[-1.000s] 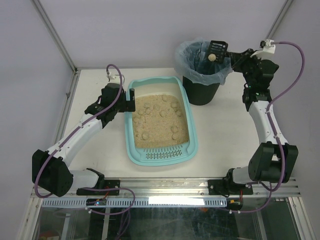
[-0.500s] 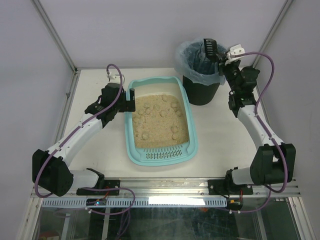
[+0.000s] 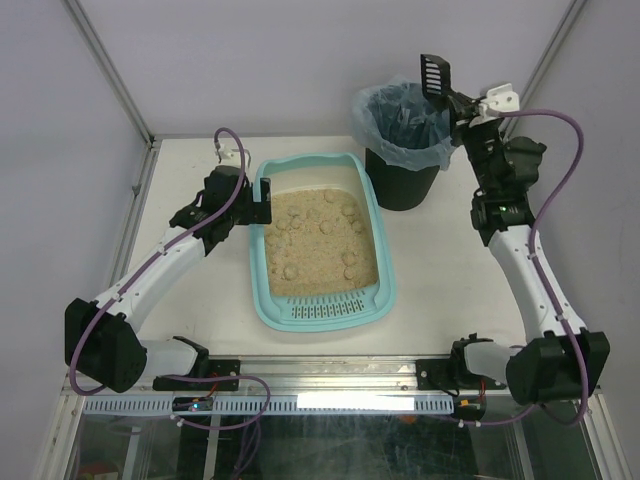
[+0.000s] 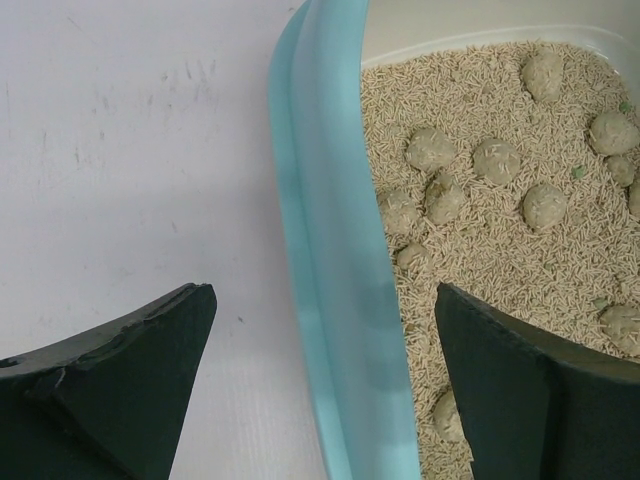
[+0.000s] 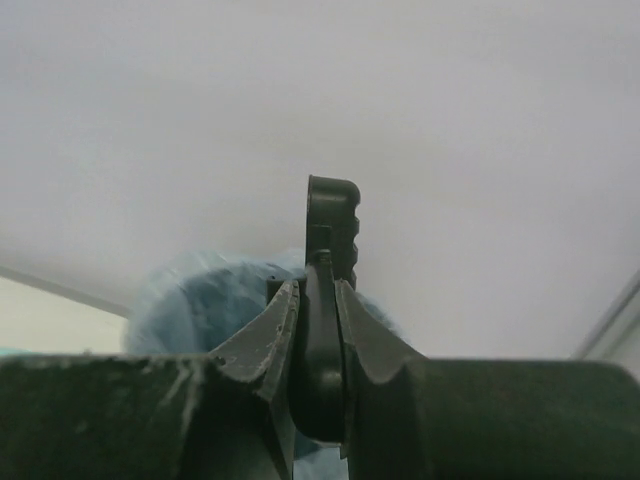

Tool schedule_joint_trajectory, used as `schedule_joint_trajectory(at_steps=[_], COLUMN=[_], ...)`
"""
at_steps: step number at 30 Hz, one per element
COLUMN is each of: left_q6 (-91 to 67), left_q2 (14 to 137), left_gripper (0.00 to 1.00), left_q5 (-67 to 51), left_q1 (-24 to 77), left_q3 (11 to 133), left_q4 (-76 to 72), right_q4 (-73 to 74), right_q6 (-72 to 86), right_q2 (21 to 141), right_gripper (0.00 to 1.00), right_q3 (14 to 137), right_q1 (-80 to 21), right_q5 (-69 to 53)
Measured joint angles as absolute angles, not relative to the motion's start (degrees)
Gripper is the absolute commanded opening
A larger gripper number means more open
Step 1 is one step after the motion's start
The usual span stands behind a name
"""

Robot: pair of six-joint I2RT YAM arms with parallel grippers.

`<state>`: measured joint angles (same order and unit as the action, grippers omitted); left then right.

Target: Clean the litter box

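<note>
The light teal litter box (image 3: 262,290) lies in the middle of the table, holding beige litter with several clumps (image 3: 318,240). My left gripper (image 3: 262,200) is open and straddles its left rim (image 4: 330,290), one finger outside above the table, the other over the litter. My right gripper (image 3: 462,108) is shut on the handle of the small black slotted scoop (image 3: 435,73), held upright on edge above the right rim of the black bin (image 3: 405,185). In the right wrist view the scoop (image 5: 332,225) stands between my fingers with the bluish bag (image 5: 195,310) behind.
The black bin with its translucent bluish liner (image 3: 385,105) stands at the back right, just beyond the box's far right corner. The box's slotted strip (image 3: 328,310) faces the near edge. Grey walls and a metal frame enclose the white table (image 3: 440,270).
My right gripper tipped the scoop over the bin, its clump gone from the blade, then lifted it upright and to the right. The left arm has not moved.
</note>
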<state>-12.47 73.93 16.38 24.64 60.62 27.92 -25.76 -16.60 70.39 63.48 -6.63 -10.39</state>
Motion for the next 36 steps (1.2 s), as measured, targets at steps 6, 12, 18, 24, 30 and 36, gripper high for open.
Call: schedule_joint_trajectory(at_steps=[6,12,18,24,30,36], left_q6=[-12.4,-12.4,-12.4,-12.4,-12.4,-12.4], left_q2=[74.0,74.3,74.9,75.1,75.7,75.7], left_gripper=[0.95,0.94,0.93,0.93,0.89,0.89], left_q5=[15.7,14.9,14.9,14.8,14.6,14.4], left_q1=[24.6,24.6,24.6,24.6,24.6,24.6], left_q3=[60.6,60.6,60.6,60.7,61.2,61.5], left_q4=[28.1,28.1,28.3,28.4,28.7,28.7], right_q4=[-15.7,-6.7,6.1,21.8,35.0,44.8], right_q6=[3.5,16.8,23.1,25.6,25.8,23.9], right_q2=[64.6,60.6,60.8,65.9,74.1,84.6], right_gripper=[0.00,0.00,0.00,0.00,0.00,0.00], right_q3=[71.3,74.2,74.2,75.7,81.1,92.6], right_q1=[-6.9,-10.0,-14.2,-18.9,-27.2,-34.6], right_q5=[-12.6,-16.3,-18.5,-18.0,-9.3,2.9])
